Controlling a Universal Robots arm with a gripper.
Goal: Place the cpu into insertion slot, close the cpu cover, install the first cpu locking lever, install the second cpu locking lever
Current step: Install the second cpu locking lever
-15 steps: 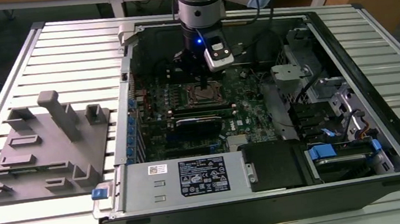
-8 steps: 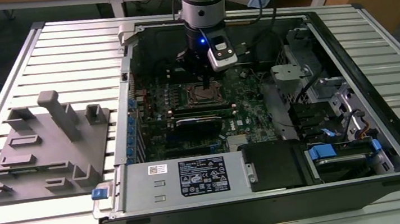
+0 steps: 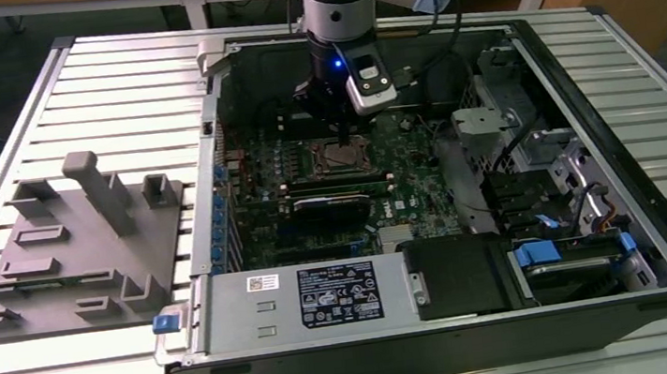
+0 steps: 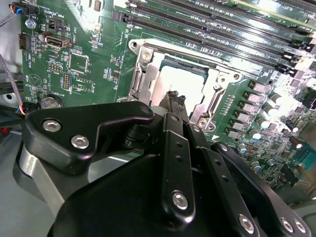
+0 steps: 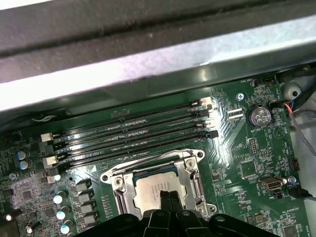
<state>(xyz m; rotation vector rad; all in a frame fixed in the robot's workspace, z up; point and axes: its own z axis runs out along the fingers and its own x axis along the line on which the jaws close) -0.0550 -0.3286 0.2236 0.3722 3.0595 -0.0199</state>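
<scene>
We see the cpu, a flat square with a dull silver-tan lid, lying in the insertion slot on the green motherboard. The cpu cover, a thin grey metal frame with a square window, lies folded down around it. The gripper (matte black, bolted links) stands on the chip's lid, fingers pressed together, gripping nothing. Its own bulk hides the socket's near edge in both wrist views.

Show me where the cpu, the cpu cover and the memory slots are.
cpu (image 5: 154, 187): first wrist view, middle of its silver top.
cpu cover (image 5: 196, 183): first wrist view, side bar of the metal frame around the chip.
memory slots (image 5: 133, 129): first wrist view, middle of the long black slots.
</scene>
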